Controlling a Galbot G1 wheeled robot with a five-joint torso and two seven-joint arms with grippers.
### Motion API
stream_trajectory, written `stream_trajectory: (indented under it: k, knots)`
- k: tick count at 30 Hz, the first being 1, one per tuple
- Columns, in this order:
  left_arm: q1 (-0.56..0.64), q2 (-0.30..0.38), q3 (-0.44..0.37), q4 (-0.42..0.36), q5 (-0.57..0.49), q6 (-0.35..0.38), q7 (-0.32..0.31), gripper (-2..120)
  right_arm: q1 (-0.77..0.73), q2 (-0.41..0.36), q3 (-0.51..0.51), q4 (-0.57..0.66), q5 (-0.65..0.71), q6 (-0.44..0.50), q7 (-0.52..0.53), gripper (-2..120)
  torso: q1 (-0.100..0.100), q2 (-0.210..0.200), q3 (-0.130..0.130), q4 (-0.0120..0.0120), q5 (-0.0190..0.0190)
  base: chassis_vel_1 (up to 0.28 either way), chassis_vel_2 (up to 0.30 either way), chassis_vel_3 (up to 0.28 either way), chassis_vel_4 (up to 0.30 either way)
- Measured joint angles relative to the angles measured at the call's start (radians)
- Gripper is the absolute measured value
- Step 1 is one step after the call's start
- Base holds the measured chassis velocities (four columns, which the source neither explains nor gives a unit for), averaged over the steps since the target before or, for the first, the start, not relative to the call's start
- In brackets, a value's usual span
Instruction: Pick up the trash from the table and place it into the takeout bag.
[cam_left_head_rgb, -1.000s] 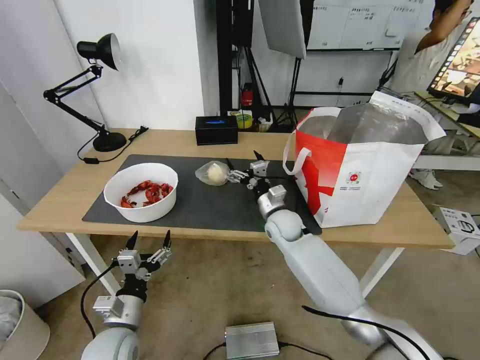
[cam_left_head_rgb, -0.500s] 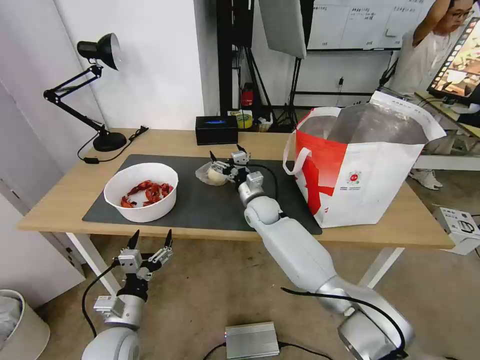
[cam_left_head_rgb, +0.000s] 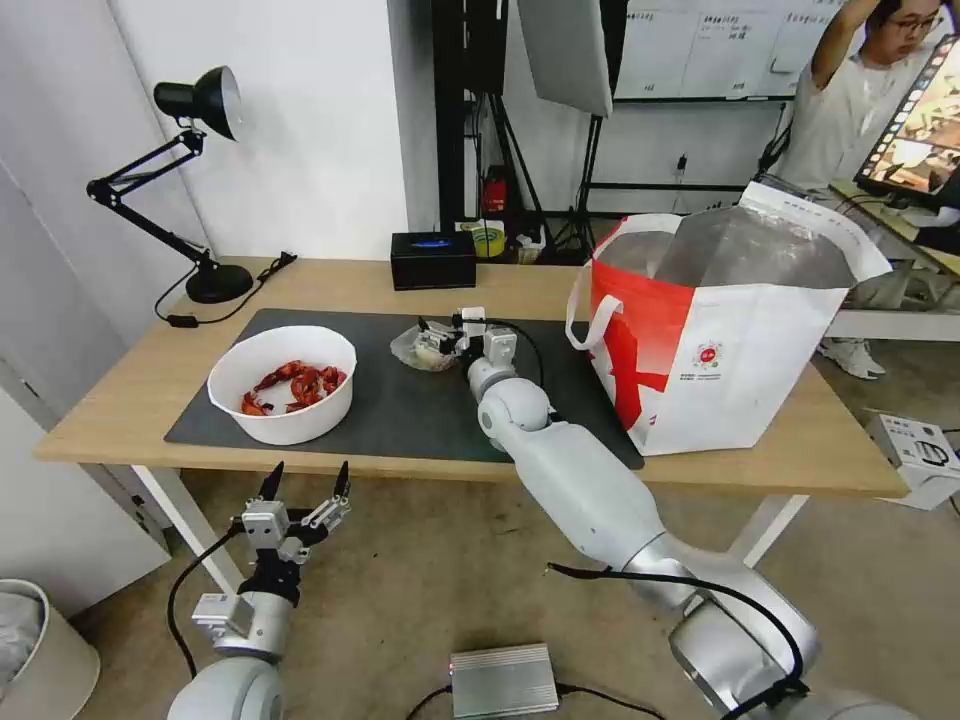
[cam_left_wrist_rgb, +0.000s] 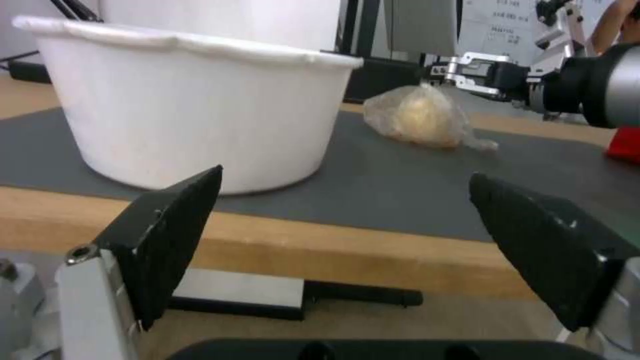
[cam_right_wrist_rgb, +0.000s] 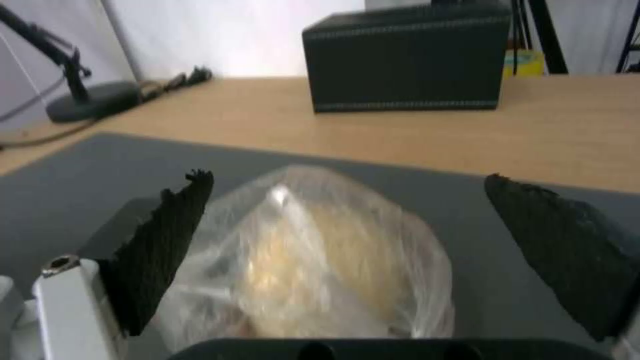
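Note:
A small clear bag with a white lump (cam_left_head_rgb: 416, 350) lies on the dark grey mat (cam_left_head_rgb: 420, 415) of the table (cam_left_head_rgb: 120, 400). My right gripper (cam_left_head_rgb: 436, 340) is open and low over it. In the right wrist view the bag (cam_right_wrist_rgb: 320, 260) sits between the two black fingers (cam_right_wrist_rgb: 167, 250), apart from both. A white bowl of red shells (cam_left_head_rgb: 282, 383) stands on the mat's left end. The takeout bag (cam_left_head_rgb: 740, 350) stands open at the right. My left gripper (cam_left_head_rgb: 305, 490) is held open just in front of the table's front edge, facing the bowl (cam_left_wrist_rgb: 193, 100).
A black tissue box (cam_left_head_rgb: 432, 260) sits behind the small bag at the table's back edge. A black desk lamp (cam_left_head_rgb: 190, 180) and its cord occupy the back left corner. A grey metal box (cam_left_head_rgb: 503, 680) lies on the floor.
My right arm has reached left across the mat, and its open fingers now straddle the small clear bag. The left arm has barely moved.

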Motion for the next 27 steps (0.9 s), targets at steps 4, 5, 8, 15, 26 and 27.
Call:
stream_trajectory:
  k: [4, 5, 8, 15, 26, 27]
  knots:
    - [-0.002, 0.002, 0.012, 0.011, 0.011, 0.001, 0.0, 100, 0.014, 0.002, -0.019, -0.027, 0.0, -0.029, -0.006, 100, 0.0, 0.0, 0.0, 0.0001, 0.0, 0.0, 0.0, 0.0, 0.0]
    - [-0.002, 0.002, 0.012, 0.011, 0.011, 0.001, 0.0, 100, 0.014, 0.002, -0.019, -0.027, 0.0, -0.029, -0.006, 100, 0.0, 0.0, 0.0, 0.0001, 0.0, 0.0, 0.0, 0.0, 0.0]
    - [-0.004, -0.001, 0.024, 0.017, 0.023, 0.001, 0.0, 100, 0.023, 0.016, -0.02, -0.052, 0.003, -0.029, -0.013, 100, 0.0, 0.0, 0.0, 0.0, 0.0, 0.0, 0.0, 0.0, 0.0]
    - [-0.013, -0.006, 0.041, 0.028, 0.041, 0.002, 0.0, 100, 0.042, 0.05, -0.015, -0.116, 0.003, -0.018, -0.026, 100, 0.0, 0.0, 0.0, 0.0002, 0.0, 0.0, 0.0, 0.0, 0.0]
    - [-0.016, -0.011, 0.041, 0.039, 0.045, 0.002, 0.0, 100, 0.033, 0.054, -0.011, -0.141, -0.002, -0.016, -0.027, 100, 0.0, 0.0, 0.0, 0.0, 0.0, 0.0, 0.0, 0.0, 0.0]
    - [-0.016, -0.011, 0.041, 0.039, 0.045, 0.002, 0.0, 100, 0.033, 0.054, -0.011, -0.141, -0.002, -0.016, -0.027, 100, 0.0, 0.0, 0.0, 0.0, 0.0, 0.0, 0.0, 0.0, 0.0]
